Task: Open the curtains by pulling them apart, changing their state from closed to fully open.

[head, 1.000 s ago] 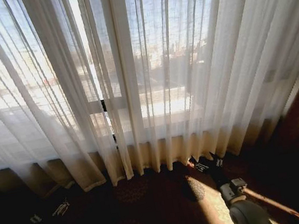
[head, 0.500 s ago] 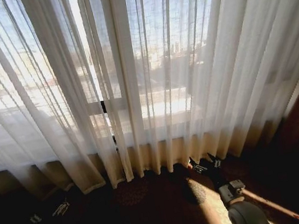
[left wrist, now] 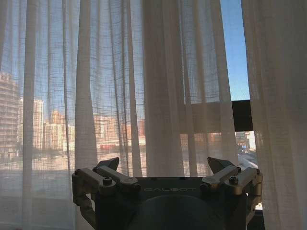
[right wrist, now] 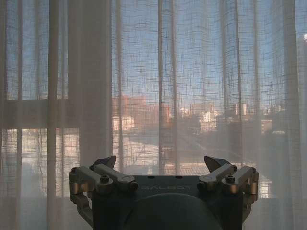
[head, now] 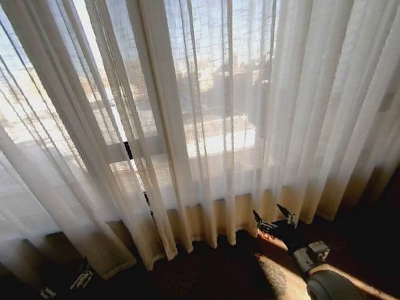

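— Hanging closed across the whole window, the curtains [head: 200, 104] fall in folds to the dark floor [head: 199, 287], yes?
— Yes, with a narrow slit left of centre where a black window bar [head: 128, 150] shows.
— And the right gripper [head: 275, 218]?
— Low, near the hem right of centre, fingers spread wide, holding nothing. Its wrist view shows both fingertips [right wrist: 105, 162] apart, facing the fabric.
— The left gripper [head: 81, 277]?
— Down in shadow at the lower left, near the hem; its wrist view shows it gaping wide too, empty.

Closed curtains [head: 200, 104] barring both grippers
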You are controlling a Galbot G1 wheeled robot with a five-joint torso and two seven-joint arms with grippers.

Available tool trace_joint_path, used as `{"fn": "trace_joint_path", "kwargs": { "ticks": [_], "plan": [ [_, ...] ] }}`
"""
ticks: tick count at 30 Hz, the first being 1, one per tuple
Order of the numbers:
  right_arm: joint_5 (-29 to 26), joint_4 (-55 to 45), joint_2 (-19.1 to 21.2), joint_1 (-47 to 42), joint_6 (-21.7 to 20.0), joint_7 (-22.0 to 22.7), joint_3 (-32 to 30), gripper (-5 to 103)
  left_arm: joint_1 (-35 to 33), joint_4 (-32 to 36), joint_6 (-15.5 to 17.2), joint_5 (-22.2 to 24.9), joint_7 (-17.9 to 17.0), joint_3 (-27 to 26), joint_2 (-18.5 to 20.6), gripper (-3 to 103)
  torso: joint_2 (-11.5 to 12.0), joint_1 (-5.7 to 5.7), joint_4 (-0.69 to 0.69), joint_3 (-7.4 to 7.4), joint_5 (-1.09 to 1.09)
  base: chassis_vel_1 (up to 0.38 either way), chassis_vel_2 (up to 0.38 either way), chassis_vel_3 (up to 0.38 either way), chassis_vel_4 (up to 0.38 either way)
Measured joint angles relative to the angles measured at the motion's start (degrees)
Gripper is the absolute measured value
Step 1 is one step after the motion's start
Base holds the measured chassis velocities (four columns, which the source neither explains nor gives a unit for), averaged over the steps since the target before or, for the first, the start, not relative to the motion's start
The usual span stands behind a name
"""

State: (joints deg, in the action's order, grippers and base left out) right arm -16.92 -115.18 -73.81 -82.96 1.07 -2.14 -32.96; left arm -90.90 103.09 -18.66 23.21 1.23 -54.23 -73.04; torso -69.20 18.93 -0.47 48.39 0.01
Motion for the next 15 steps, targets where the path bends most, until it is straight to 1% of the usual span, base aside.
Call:
{"fn": "trace_joint_path", "kwargs": {
  "ticks": [3, 6, 9, 11, 12, 15],
  "plan": [
    [-0.1, 0.6, -0.3, 0.3, 2.3, -0.8, 0.3, 100, 0.0, 0.0, 0.0, 0.0, 0.0, 0.0, 0.0, 100, 0.0, -0.06, 0.03, -0.03, -0.03, -0.351, 0.359, 0.349, -0.349],
    [-0.1, 0.8, -0.5, 0.4, 3.0, -1.3, 0.5, 100, 0.0, 0.0, 0.0, 0.0, 0.0, 0.0, 0.0, 100, 0.0, -0.03, 0.01, 0.0, 0.0, -0.25, 0.315, 0.253, -0.33],
    [-0.1, 0.9, -0.9, 0.6, 3.4, -1.4, 0.7, 100, 0.0, 0.0, 0.0, 0.0, 0.0, 0.0, 0.0, 100, 0.0, 0.0, 0.0, 0.0, -0.02, -0.215, 0.264, 0.217, -0.236],
    [0.0, 1.0, -1.0, 0.7, 3.7, -1.6, 0.7, 100, 0.0, 0.0, 0.0, 0.0, 0.0, 0.0, 0.0, 100, 0.0, 0.02, 0.03, 0.0, -0.05, -0.141, 0.178, 0.185, -0.131],
    [0.4, 1.1, -1.0, 0.7, 3.7, -1.9, 0.5, 100, 0.0, 0.0, 0.0, 0.0, 0.0, 0.0, 0.0, 100, 0.0, 0.03, 0.02, 0.01, -0.01, -0.097, 0.125, 0.067, -0.063],
    [0.8, 1.2, -0.9, 0.5, 3.7, -3.2, 0.0, 100, 0.0, 0.0, 0.0, 0.0, 0.0, 0.0, 0.0, 100, 0.0, 0.02, 0.01, 0.01, 0.0, -0.046, 0.076, 0.048, -0.035]
  ]
}}
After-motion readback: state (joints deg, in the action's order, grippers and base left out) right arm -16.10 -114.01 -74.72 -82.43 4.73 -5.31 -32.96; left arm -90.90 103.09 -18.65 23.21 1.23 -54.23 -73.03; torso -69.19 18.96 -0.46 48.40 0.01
